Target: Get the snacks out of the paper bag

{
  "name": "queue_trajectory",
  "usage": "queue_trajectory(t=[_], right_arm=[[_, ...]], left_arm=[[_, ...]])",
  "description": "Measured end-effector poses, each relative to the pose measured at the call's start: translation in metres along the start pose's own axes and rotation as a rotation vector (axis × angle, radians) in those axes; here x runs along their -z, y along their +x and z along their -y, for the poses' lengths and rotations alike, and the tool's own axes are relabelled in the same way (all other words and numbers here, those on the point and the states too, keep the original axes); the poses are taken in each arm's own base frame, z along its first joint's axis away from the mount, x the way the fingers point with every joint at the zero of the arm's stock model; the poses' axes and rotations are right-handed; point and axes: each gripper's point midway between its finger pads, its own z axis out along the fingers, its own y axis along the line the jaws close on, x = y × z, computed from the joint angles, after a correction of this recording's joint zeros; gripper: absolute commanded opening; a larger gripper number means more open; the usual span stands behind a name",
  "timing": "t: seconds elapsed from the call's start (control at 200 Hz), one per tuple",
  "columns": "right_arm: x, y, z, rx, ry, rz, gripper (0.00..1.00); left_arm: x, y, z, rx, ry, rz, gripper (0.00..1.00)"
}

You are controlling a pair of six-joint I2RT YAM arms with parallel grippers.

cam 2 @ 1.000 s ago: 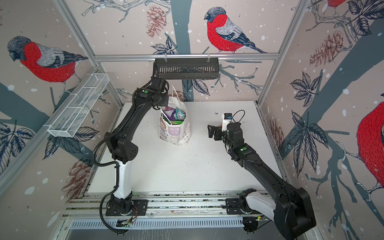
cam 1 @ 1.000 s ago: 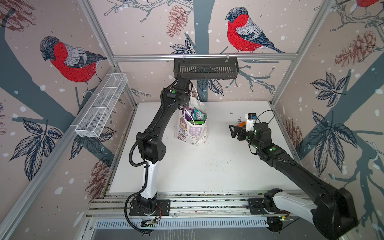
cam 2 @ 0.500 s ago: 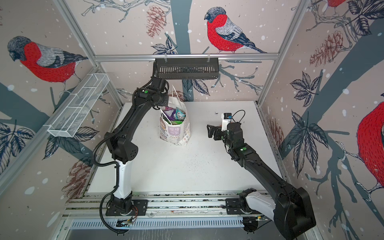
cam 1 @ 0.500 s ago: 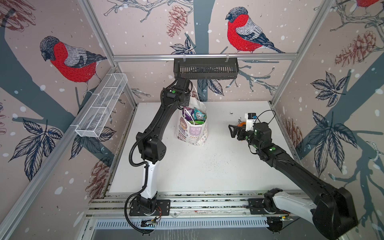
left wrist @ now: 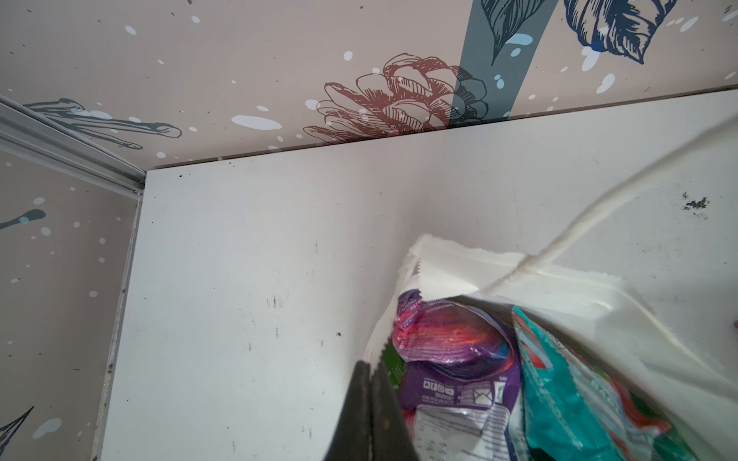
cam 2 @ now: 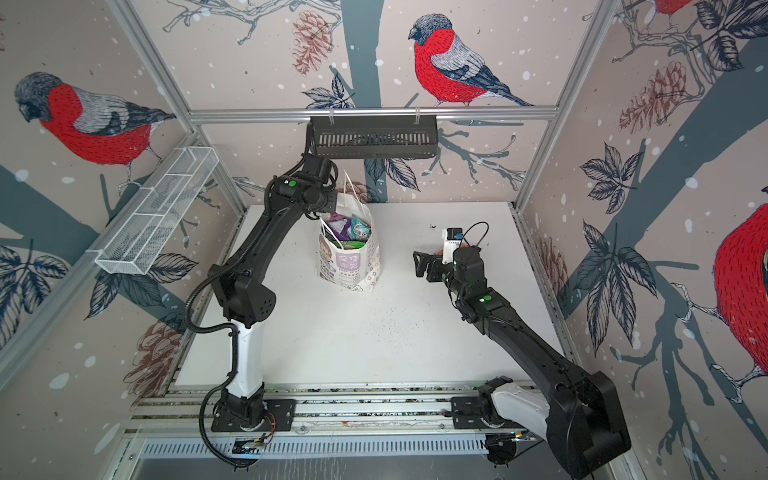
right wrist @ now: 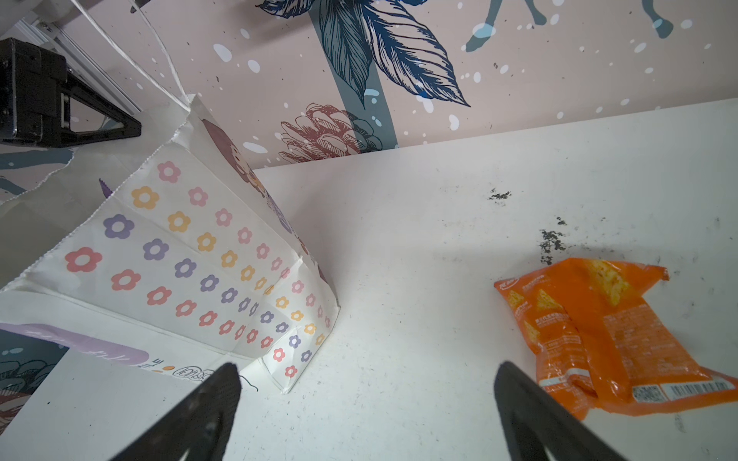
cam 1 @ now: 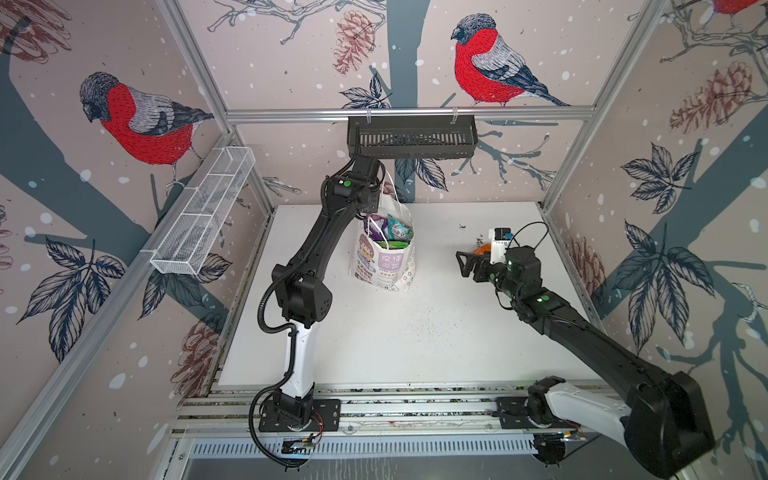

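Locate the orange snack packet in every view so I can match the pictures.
Top view: the orange packet peeks out behind the right gripper, near the table's right side.
Top view: same spot, mostly hidden by that gripper.
Left wrist: not in it.
Right wrist: lying flat on the table, beside the open gripper, untouched.
Shared landmark: the paper bag, visible in all four views.

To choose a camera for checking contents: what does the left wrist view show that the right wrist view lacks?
Only the left wrist view looks into the white paper carrier bag: a teal crinkly packet beside a purple crinkly packet, of which the other view catches just a tip. Only the right wrist view: an orange crinkly packet on the white table, the bag's flowered side, the open right gripper. Both: bag, table, left gripper at the rim.
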Motion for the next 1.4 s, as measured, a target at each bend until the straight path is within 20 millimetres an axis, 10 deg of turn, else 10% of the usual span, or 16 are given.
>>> queue_trajectory(t=[1.401], right_arm=[[0.0,0.001,-0.002,-0.002,-0.019,0.012,1.0]], left_arm=[[0.025,-0.012,0.012,-0.02,-0.018,0.062,0.0]])
